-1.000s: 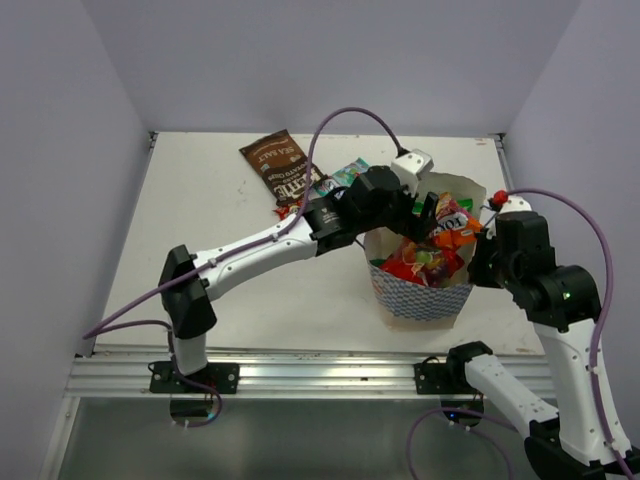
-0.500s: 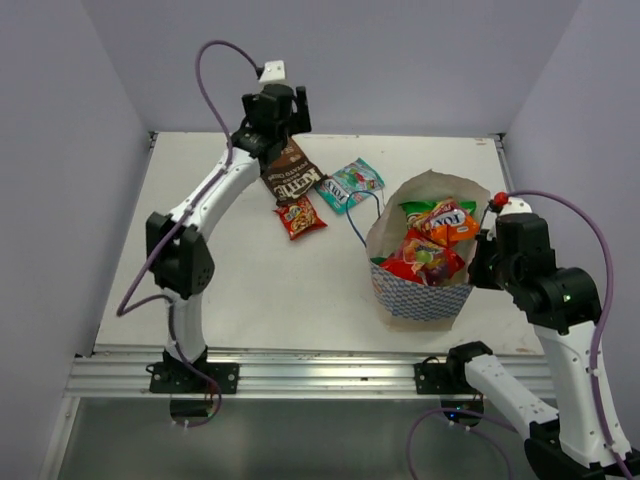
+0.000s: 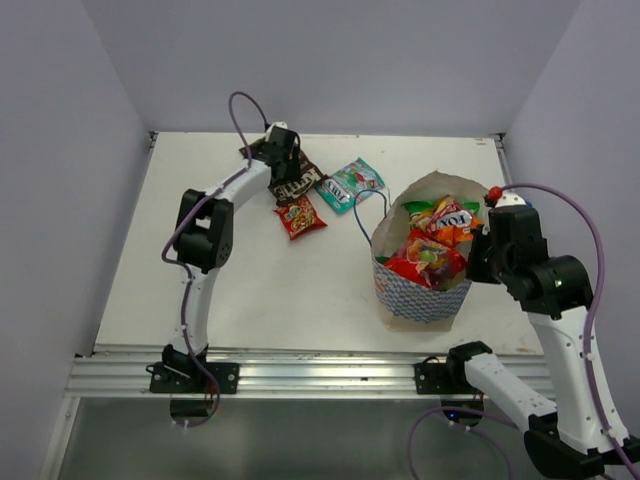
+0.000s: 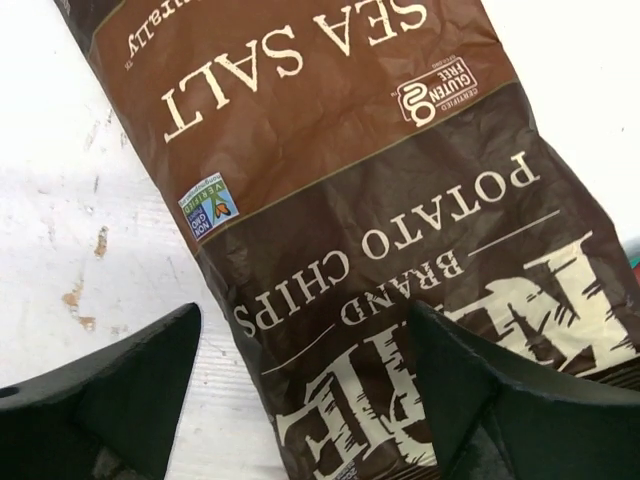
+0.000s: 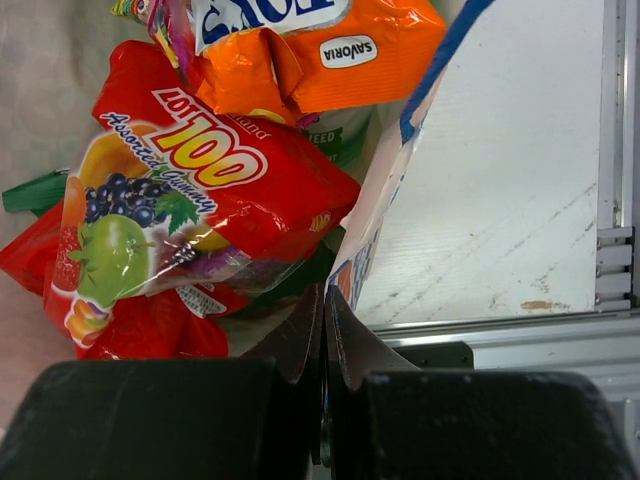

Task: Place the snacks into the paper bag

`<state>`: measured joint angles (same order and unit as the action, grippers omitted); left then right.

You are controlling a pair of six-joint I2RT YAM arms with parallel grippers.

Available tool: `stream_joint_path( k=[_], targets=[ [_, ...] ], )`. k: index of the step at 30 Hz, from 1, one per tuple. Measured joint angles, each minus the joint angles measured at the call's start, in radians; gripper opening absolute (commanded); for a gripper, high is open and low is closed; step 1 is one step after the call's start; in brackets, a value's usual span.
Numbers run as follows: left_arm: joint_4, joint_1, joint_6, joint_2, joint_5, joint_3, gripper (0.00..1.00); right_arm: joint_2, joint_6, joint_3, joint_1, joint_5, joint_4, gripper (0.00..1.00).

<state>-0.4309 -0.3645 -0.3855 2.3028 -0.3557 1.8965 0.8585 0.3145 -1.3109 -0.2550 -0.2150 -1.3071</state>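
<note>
Your left hand (image 3: 283, 150) (image 4: 305, 330) is hovering at the back of the white counter (image 3: 200, 270) with its fingers spread wide and released. They are straddling the glossy brown crisp bag (image 3: 297, 182) (image 4: 380, 200), which is lying flat there; whether the tips are touching it cannot be told. A small red sweet packet (image 3: 300, 216) is lying just beside the brown bag's near end, and a teal sweet packet (image 3: 350, 183) is lying between it and the white boxy paper bag with blue-and-white chequered lower sides (image 3: 420, 300) (image 5: 385, 220). That bag is standing upright and open on the right. Your right hand (image 3: 482, 262) (image 5: 325, 300) is clenching the bag's thin right wall at the rim. Inside it, an orange sweet packet (image 3: 455, 222) (image 5: 330, 50) is lying on top of a red fruit-gummy packet (image 3: 425, 255) (image 5: 200, 170), with a green crisp bag (image 3: 425, 208) showing behind.
</note>
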Motion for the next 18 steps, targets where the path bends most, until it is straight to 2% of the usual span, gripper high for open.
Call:
stream_joint_path(
  k=[1,7,8,9,10,11,18],
  targets=[
    [0.004,0.003,-0.002,0.003,0.004,0.000,0.71,0.006,0.000,0.000,0.000,0.000,0.002,0.00],
    [0.030,0.016,0.002,0.023,0.009,-0.043,0.70,0.039,0.000,0.000,0.000,0.003,0.017,0.00],
    [0.036,0.016,0.000,0.024,0.009,-0.052,0.65,0.043,0.000,0.000,0.000,0.006,0.019,0.00],
    [0.043,0.017,-0.001,0.024,0.010,-0.057,0.56,0.045,0.000,0.000,0.000,0.007,0.021,0.00],
    [0.049,0.017,0.000,0.024,0.012,-0.058,0.34,0.045,0.000,0.000,0.000,0.010,0.022,0.00],
    [0.055,0.017,-0.003,0.024,0.014,-0.059,0.00,0.047,0.000,0.000,0.000,0.013,0.023,0.00],
    [0.057,0.016,0.010,-0.022,0.018,-0.087,0.00,0.048,0.000,0.000,0.000,0.024,0.023,0.00]
  ],
)
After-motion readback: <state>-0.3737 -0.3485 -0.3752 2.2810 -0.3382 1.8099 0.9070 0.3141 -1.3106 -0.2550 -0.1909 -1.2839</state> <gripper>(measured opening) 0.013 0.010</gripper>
